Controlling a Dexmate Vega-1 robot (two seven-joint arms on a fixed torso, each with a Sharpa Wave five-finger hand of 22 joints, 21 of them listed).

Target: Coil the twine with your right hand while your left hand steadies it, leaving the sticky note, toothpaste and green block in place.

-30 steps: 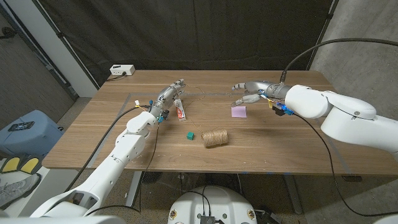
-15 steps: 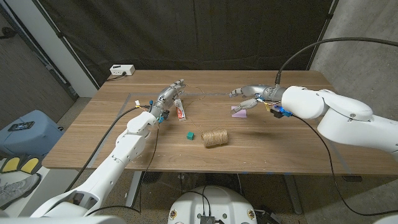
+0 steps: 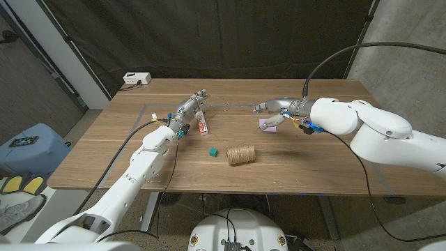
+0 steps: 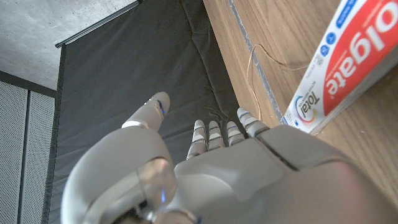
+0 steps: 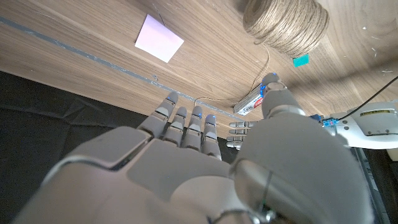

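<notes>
Head view: the twine [image 3: 240, 154] sits as a roll near the middle of the table [image 3: 327, 174], toward the front edge. A loose strand runs from it toward the far edge. The green block [image 3: 212, 151] is just beside the roll. The toothpaste [image 3: 203, 125] lies by the left hand [image 3: 189, 108], whose fingers are straight and hold nothing. The right hand [image 3: 275, 108] hangs over the sticky note [image 3: 267, 124], fingers apart and empty. I think the coiling has hardly begun; nobody holds the strand yet. Since a second ago the right hand has moved a little toward the left hand. The things have not moved.
</notes>
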